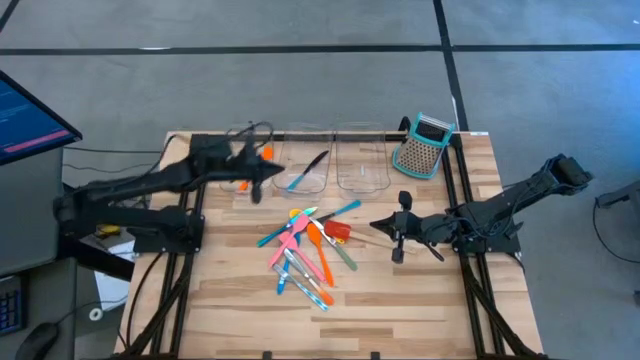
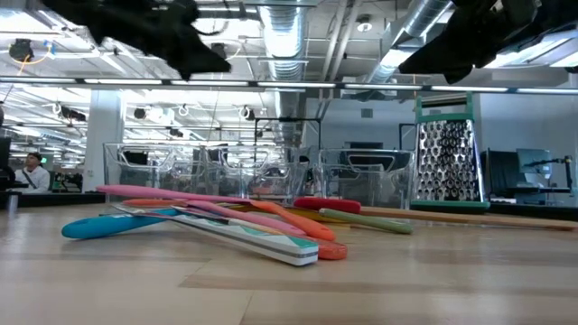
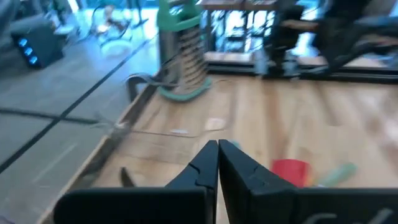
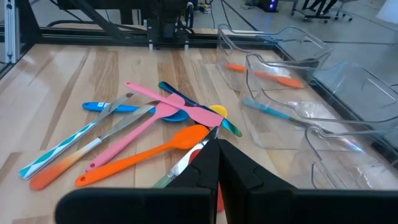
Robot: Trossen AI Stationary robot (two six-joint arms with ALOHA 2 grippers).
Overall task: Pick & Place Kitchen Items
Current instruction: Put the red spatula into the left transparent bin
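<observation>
**Kitchen items heaped mid-worktop, both tools pressed together**

Kitchen items [image 1: 305, 250] lie in a loose crossed pile at the middle of the worktop [image 1: 420, 300]. The left tool [image 1: 258, 190] hangs above the left end of the bin row, its fingers pressed together with nothing between them. Below and beside it stand three clear bins [image 1: 330, 160] in a line along the far edge — the left one holds an orange piece [image 4: 264, 73], the middle one a knife with a teal handle and a black blade [image 1: 316, 162]. The right tool [image 1: 377, 226] hangs well above the worktop just right of the pile, fingers likewise pinched on nothing, its tips close to a red spatula [image 1: 337, 231]. Pink, orange, teal and yellow utensils overlap in the heap. A teal-and-grey box grater [image 1: 424, 145] stands upright at the far right corner — just beside the right bin.
</observation>
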